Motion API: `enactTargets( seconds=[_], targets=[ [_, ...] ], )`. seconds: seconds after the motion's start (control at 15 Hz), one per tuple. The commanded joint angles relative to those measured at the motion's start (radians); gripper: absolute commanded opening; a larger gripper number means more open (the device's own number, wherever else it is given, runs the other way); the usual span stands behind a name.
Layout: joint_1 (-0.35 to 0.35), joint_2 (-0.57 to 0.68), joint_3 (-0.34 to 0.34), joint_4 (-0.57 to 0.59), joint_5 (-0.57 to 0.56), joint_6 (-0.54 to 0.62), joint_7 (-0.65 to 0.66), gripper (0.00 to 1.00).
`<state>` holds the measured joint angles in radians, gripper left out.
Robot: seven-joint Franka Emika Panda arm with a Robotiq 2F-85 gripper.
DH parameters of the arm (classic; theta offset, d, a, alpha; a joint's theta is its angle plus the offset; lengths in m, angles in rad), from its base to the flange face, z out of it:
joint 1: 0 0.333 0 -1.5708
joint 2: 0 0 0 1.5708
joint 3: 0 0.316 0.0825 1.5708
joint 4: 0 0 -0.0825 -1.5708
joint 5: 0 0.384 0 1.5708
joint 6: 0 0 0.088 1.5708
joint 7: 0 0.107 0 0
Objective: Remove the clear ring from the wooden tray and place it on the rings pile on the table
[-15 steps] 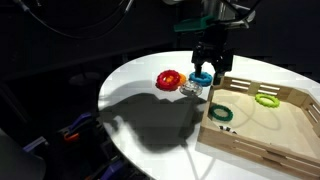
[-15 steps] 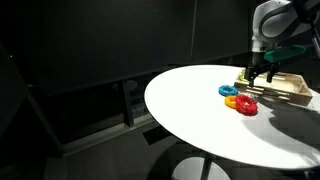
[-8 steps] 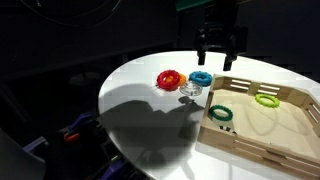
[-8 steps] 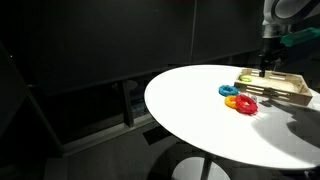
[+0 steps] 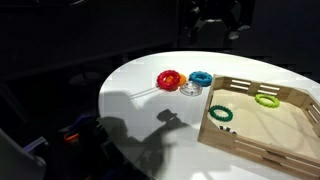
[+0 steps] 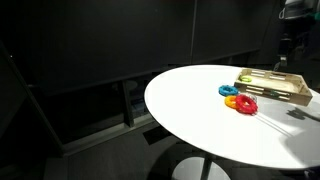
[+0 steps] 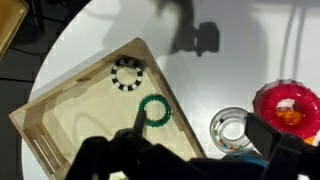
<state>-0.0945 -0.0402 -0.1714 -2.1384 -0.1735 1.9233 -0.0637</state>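
The gripper [image 5: 216, 20] hangs high above the table [image 5: 135, 90], its fingers [image 7: 290, 152] spread wide and holding nothing. Below it the clear ring [image 7: 230, 128] lies flat on the white top, outside the tray and just beside the rings pile [image 6: 240, 100], a red ring [image 5: 170, 79] and a blue ring [image 5: 200, 78]. Farther out to one side sits the wooden tray [image 7: 75, 115], with a dark green ring [image 7: 154, 110] and a lime-green ring [image 5: 267, 99] inside.
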Motion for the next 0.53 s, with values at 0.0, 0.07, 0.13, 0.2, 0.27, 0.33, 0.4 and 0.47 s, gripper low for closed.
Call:
enactTargets(
  seconds=[0.0,0.07,0.13,0.2,0.27,0.33,0.4,0.47],
  targets=[
    [-0.019,-0.14,0.007,-0.087,0.045,-0.021,-0.082,1.0],
    [-0.018,-0.174,0.007,-0.105,0.051,-0.023,-0.09,1.0],
    [-0.018,-0.206,0.007,-0.123,0.056,-0.026,-0.095,1.0],
    [-0.017,-0.239,0.008,-0.14,0.059,-0.028,-0.094,1.0],
    [-0.016,-0.274,0.009,-0.157,0.062,-0.033,-0.081,1.0],
    [-0.015,-0.306,0.013,-0.172,0.067,-0.042,-0.065,1.0],
    [-0.014,-0.335,0.016,-0.185,0.072,-0.048,-0.055,1.0],
    [-0.013,-0.364,0.021,-0.197,0.075,-0.055,-0.044,1.0]
  ],
)
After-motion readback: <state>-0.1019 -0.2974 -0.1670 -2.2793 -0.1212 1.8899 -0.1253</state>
